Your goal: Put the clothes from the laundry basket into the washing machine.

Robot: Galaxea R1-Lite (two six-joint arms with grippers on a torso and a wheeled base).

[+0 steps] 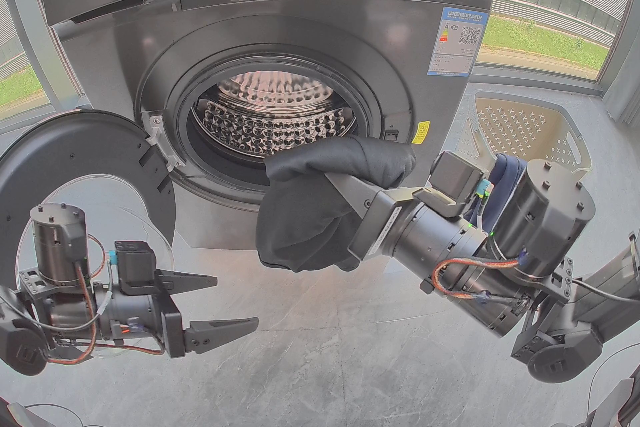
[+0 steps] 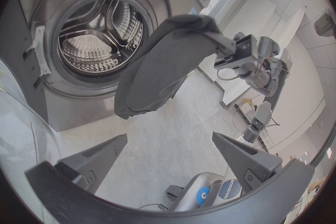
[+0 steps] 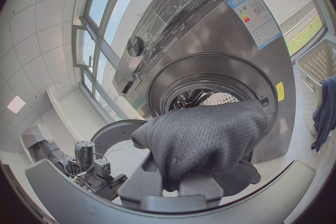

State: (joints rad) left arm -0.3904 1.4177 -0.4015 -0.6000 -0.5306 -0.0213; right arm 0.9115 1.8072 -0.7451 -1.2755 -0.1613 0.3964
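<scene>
Head view | black garment (image 1: 303, 215) pinched by right claw (image 1: 333, 180) at 5 o'clock of drum (image 1: 267, 108), not yet loaded | left claw (image 1: 237, 300) spread | blue garment (image 1: 503, 181) pending on basket (image 1: 527, 121), 3 o'clock

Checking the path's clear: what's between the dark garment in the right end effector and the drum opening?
Nothing: the left wrist view shows a bare stretch between the dark garment and the drum opening.

One washing machine (image 1: 267, 15) with one round door (image 1: 73, 155). One laundry basket (image 1: 527, 125). Two pieces of clothing: a black garment (image 1: 313, 208) and a navy garment (image 1: 507, 178) on the basket's rim. Two grippers: the left gripper (image 1: 237, 300) and the right gripper (image 1: 340, 185).
</scene>
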